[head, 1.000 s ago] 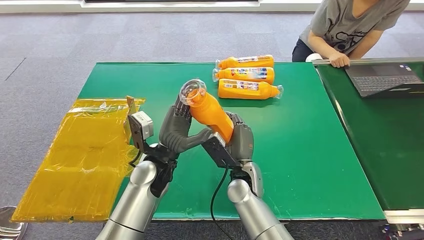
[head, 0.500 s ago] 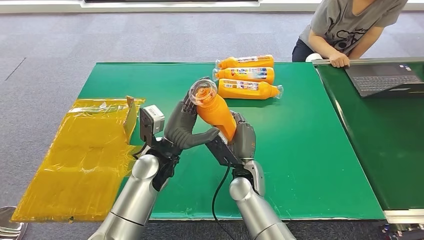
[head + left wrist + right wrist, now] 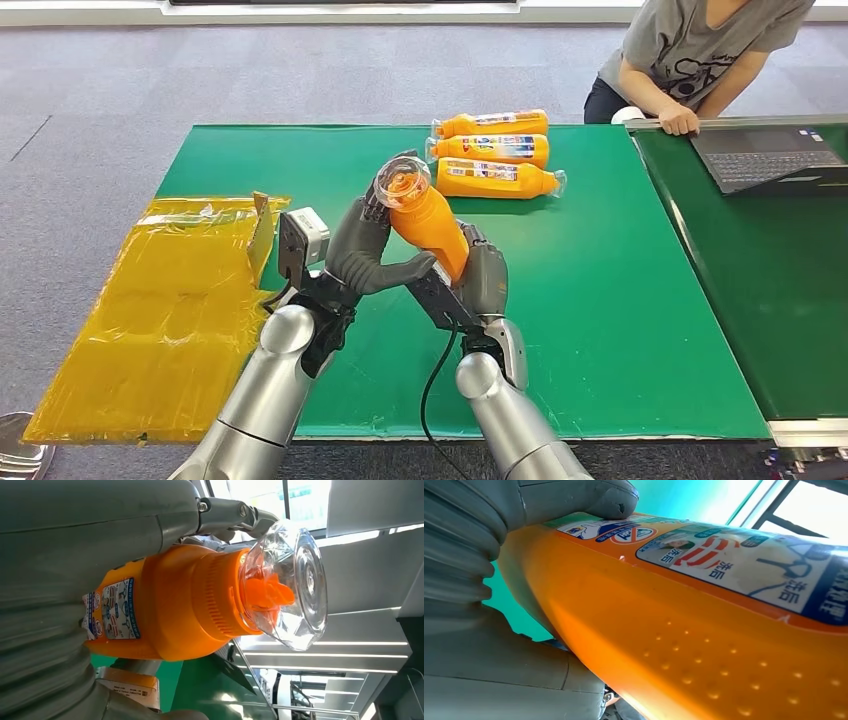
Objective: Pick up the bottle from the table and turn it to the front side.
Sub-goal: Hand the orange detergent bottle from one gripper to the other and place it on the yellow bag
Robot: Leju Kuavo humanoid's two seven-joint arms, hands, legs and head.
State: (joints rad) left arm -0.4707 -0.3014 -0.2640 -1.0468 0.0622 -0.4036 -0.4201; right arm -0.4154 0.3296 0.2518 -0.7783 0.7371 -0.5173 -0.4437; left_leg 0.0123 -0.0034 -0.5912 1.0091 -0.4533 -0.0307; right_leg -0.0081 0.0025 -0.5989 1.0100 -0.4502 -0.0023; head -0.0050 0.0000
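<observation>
An orange bottle (image 3: pixel 427 222) with a clear cap (image 3: pixel 399 184) is held up over the green table (image 3: pixel 620 300), tilted with the cap pointing away from me. My left hand (image 3: pixel 365 255) is held open against its upper body from the left. My right hand (image 3: pixel 480 280) grips its lower end from the right. In the left wrist view the orange bottle (image 3: pixel 175 610) shows a small label below the clear cap (image 3: pixel 287 582). The right wrist view shows the bottle's (image 3: pixel 704 645) side and a printed label, with my thumb (image 3: pixel 579 500) pressed on it.
Three more orange bottles (image 3: pixel 495 150) lie side by side at the table's far edge. A yellow plastic sheet (image 3: pixel 170 300) hangs over the table's left side. A person (image 3: pixel 690 60) leans on a second table with a laptop (image 3: pixel 770 155) at the right.
Over the last second my right hand held the bottle nearly in place, and its cap end swung more upright. Since half a second ago it has barely moved.
</observation>
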